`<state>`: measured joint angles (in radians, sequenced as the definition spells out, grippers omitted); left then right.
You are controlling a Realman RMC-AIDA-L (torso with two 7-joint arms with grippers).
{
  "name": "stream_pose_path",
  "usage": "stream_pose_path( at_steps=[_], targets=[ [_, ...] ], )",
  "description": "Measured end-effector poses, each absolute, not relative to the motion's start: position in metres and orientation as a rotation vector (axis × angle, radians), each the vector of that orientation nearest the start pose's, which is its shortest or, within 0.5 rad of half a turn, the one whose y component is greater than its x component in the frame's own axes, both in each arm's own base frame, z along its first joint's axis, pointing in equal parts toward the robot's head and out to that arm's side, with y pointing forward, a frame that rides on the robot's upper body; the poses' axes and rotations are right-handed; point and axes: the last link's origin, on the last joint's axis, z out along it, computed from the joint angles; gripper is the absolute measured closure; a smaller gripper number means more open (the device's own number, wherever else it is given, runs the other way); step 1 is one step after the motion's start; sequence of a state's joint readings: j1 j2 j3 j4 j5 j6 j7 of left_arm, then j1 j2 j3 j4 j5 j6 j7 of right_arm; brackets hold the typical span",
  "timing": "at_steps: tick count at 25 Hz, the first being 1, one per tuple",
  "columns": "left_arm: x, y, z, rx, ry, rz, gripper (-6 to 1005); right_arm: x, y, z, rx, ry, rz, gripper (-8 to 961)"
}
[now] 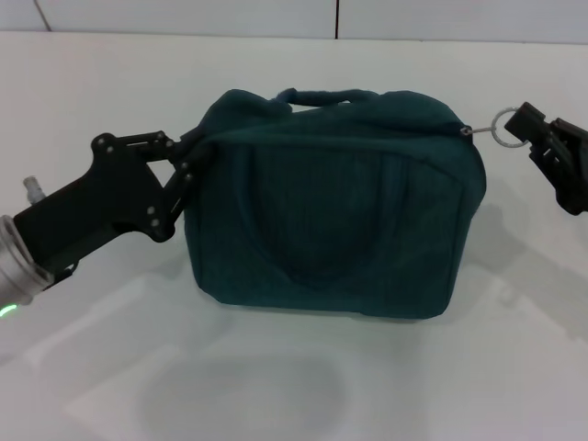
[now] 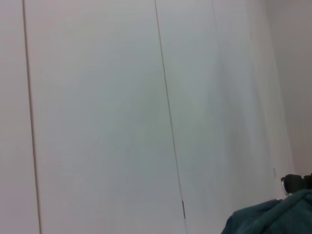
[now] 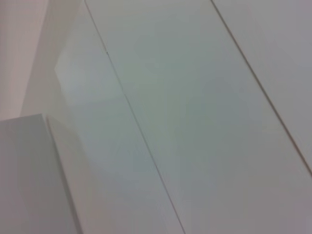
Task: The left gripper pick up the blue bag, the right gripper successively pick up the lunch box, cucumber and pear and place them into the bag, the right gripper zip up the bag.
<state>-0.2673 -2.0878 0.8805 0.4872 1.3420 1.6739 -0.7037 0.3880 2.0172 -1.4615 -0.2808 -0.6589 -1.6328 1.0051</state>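
Left claw [image 1: 188, 165] pinches soft, floppy blue bag [image 1: 335, 207] corner; right claw [image 1: 531, 129] pinches zipper ring [image 1: 503, 126], best pull point.

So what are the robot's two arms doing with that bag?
The left gripper is pinching the upper corner of the blue bag, steadying it on the white table. The right gripper is at the bag's other end, holding the metal zipper ring. The bag looks zipped shut; no food or lunch box shows outside it.
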Motion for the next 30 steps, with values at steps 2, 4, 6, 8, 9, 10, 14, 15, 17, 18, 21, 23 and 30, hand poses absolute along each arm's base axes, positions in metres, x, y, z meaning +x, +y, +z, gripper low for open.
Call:
stream_pose_path(
  at_steps=[2,4,6,8,9,10,14,15,17,18,21,23,30],
  targets=[
    [-0.285,0.264,0.010,-2.236,-0.115,-1.076,913,0.258,0.291,-0.003,-2.201,0.619,1.462,942],
    [-0.286,0.263,0.011,-2.220,-0.122,-1.080,914,0.261,0.289,-0.004,-2.198,0.637,1.454,942],
    [-0.287,0.262,0.012,-2.210,-0.129,-1.083,914,0.263,0.288,-0.005,-2.196,0.652,1.446,942],
    [-0.288,0.262,0.012,-2.207,-0.130,-1.082,917,0.265,0.287,-0.006,-2.199,0.663,1.440,942],
    [-0.288,0.262,0.012,-2.206,-0.130,-1.081,919,0.265,0.286,-0.007,-2.203,0.666,1.437,942],
    [-0.288,0.261,0.012,-2.204,-0.131,-1.080,922,0.265,0.286,-0.008,-2.206,0.668,1.437,942],
    [-0.290,0.260,0.011,-2.170,-0.144,-1.089,937,0.266,0.283,-0.009,-2.210,0.677,1.441,942],
    [-0.291,0.259,0.012,-2.160,-0.148,-1.090,943,0.267,0.283,-0.009,-2.208,0.687,1.434,942],
    [-0.292,0.259,0.012,-2.150,-0.152,-1.090,956,0.272,0.282,-0.012,-2.207,0.721,1.411,942],
    [-0.292,0.258,0.012,-2.148,-0.153,-1.090,963,0.273,0.281,-0.013,-2.209,0.733,1.404,942],
    [-0.294,0.258,0.012,-2.135,-0.160,-1.092,966,0.276,0.281,-0.016,-2.216,0.762,1.377,942],
    [-0.295,0.257,0.013,-2.129,-0.165,-1.091,968,0.278,0.282,-0.018,-2.216,0.775,1.359,942],
    [-0.295,0.256,0.013,-2.123,-0.169,-1.092,970,0.279,0.284,-0.034,-2.312,0.839,1.253,942]
  ],
)
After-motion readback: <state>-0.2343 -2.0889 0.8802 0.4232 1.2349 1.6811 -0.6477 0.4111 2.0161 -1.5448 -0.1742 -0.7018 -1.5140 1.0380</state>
